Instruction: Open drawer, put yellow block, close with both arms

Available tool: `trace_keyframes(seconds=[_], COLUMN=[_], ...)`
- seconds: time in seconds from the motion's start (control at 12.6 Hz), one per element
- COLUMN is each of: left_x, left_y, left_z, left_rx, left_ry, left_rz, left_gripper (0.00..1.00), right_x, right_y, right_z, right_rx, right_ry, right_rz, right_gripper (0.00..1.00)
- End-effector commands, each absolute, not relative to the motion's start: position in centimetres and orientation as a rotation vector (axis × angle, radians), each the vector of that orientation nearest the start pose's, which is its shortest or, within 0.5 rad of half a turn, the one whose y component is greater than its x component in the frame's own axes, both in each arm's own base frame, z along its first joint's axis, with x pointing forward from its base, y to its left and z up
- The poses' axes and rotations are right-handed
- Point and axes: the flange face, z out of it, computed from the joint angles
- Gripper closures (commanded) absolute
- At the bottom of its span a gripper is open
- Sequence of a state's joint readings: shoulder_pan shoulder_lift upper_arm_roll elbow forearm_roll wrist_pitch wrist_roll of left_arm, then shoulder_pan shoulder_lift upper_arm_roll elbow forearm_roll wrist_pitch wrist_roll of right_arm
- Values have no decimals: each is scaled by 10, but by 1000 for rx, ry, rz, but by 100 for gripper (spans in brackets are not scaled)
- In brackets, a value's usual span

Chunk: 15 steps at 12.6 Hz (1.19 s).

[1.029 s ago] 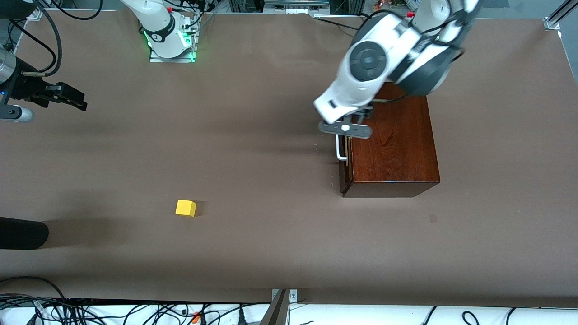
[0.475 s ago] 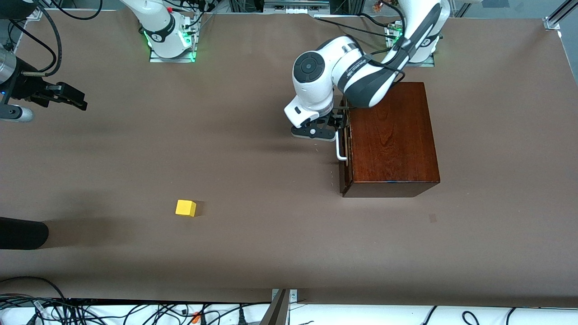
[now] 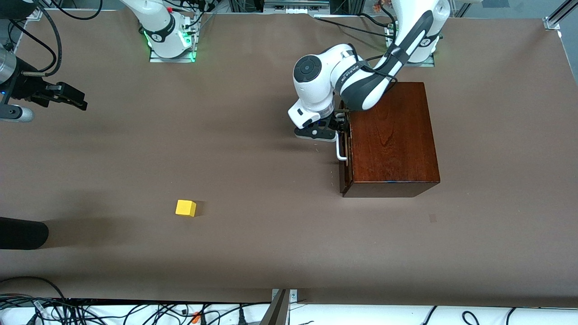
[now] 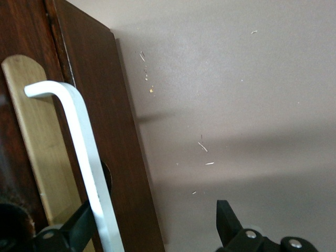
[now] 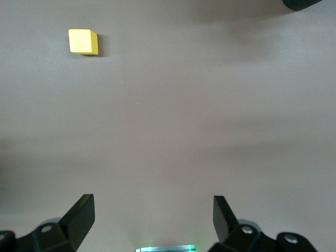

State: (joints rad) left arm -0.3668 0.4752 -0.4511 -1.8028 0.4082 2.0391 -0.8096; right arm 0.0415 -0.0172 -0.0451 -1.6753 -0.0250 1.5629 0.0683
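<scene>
The dark mahogany box [image 3: 392, 137] stands at the left arm's end of the table. Its drawer [image 3: 345, 158] is shut, and its white bar handle [image 3: 340, 150] faces the table's middle. My left gripper [image 3: 337, 125] is open at the handle's end nearer the bases. In the left wrist view the gripper [image 4: 152, 226] has one finger [image 4: 79, 231] between the handle [image 4: 79, 147] and the drawer front [image 4: 113, 136], the other out over the table. The yellow block [image 3: 185, 208] lies on the table nearer the front camera, also in the right wrist view [image 5: 83, 41]. My right gripper [image 3: 67, 97] waits open and empty at the right arm's end [image 5: 152, 215].
A black rounded object [image 3: 22, 232] juts in over the table at the right arm's end, nearer the front camera than the block. Cables [image 3: 135, 311] run along the table's near edge. The arms' green-lit bases [image 3: 170, 43] stand along the top edge.
My left arm has come down and swung in, bringing its open gripper to the drawer handle. In the last half second it edged closer to the box. The right arm and block have not moved.
</scene>
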Motion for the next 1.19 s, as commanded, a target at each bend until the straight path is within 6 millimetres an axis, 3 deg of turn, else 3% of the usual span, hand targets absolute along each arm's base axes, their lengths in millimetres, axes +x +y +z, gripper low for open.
trace_keyframes(seconds=[0.0, 0.63, 1.11], left_x=[455, 453, 456], left_y=[-423, -432, -438], left_z=[286, 254, 259], left_rx=[-2903, -2998, -2971], left_ry=[302, 278, 344], left_rz=[-27, -57, -163], left_gripper=[0, 0, 0], right_x=[545, 545, 545], right_y=[-5, -5, -5], right_z=[588, 588, 588], right_rx=[-3150, -3150, -3150], right_ry=[103, 103, 103], right_rz=[157, 157, 154], right_gripper=[0, 0, 0])
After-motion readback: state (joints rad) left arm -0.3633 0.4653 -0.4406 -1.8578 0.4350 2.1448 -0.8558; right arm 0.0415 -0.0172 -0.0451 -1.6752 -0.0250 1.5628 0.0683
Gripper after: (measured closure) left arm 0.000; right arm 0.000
